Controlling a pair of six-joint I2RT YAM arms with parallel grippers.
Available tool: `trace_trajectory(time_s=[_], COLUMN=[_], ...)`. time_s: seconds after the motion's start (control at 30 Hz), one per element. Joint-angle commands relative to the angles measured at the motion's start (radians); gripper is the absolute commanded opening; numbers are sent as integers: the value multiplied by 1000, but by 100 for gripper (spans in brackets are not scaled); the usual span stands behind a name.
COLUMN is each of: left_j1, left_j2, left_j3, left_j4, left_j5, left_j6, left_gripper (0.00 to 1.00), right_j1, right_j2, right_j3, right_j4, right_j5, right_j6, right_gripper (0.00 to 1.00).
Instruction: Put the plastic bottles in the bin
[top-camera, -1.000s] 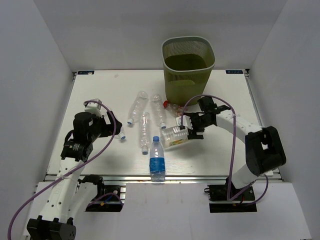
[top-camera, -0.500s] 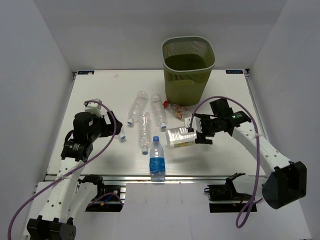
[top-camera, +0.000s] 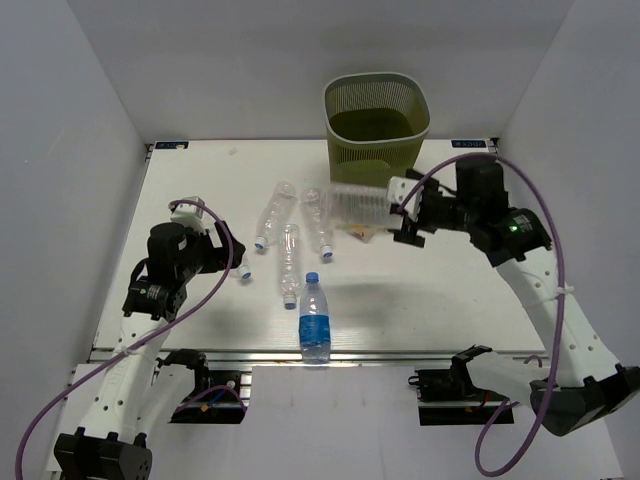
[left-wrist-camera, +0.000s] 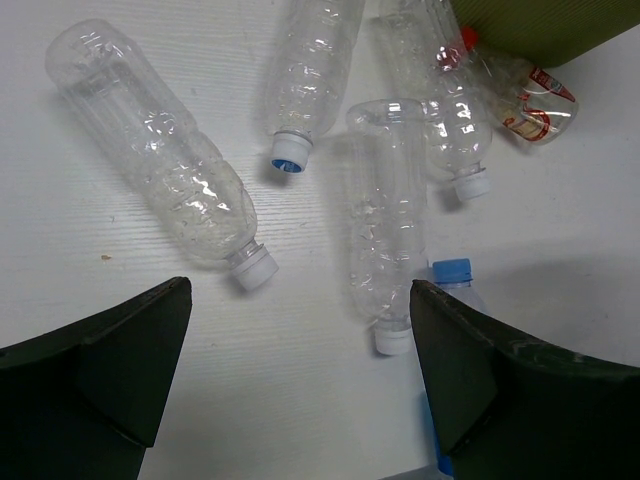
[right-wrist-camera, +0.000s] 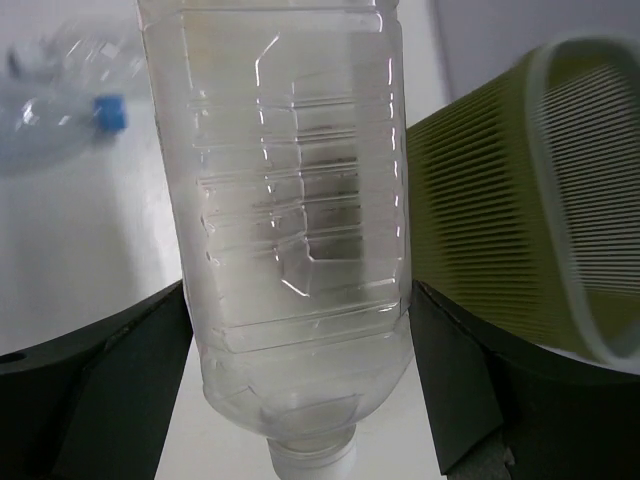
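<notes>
White table (top-camera: 430, 290), bottles (top-camera: 289, 262) lying loose. Right pincer (top-camera: 403, 213) pinches a wide bottle (top-camera: 355, 205) near the bin (top-camera: 370, 172); it may bump it and fall. Left pincer (left-wrist-camera: 300, 300) is spread.

Overhead, two wrist close-ups; common bottles (top-camera: 290, 262)

Blurred blue-capped bottle (right-wrist-camera: 50, 130), upper left

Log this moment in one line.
right gripper: grips wide bottle in air near bin | left gripper: open above lying bottles
</notes>
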Motion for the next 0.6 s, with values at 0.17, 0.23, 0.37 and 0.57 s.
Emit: trace_trajectory(time_s=[0.17, 0.23, 0.37, 0.57], left_j1=[3, 3, 3, 3], left_j2=[2, 11, 11, 11], left_j3=[-10, -10, -10, -10], left_j4=[15, 15, 15, 15], left_j5=[18, 18, 18, 27], left_j6=[9, 9, 9, 9], left_gripper=[100, 100, 100, 100], right_j1=[3, 0, 1, -6], right_j2=[69, 109, 195, 434], right_j3=[289, 308, 325, 519], right_j4=[314, 368, 604, 727], right_j5=[130, 198, 300, 369], right_j6=[267, 296, 325, 297], right_gripper=[0, 0, 0, 3])
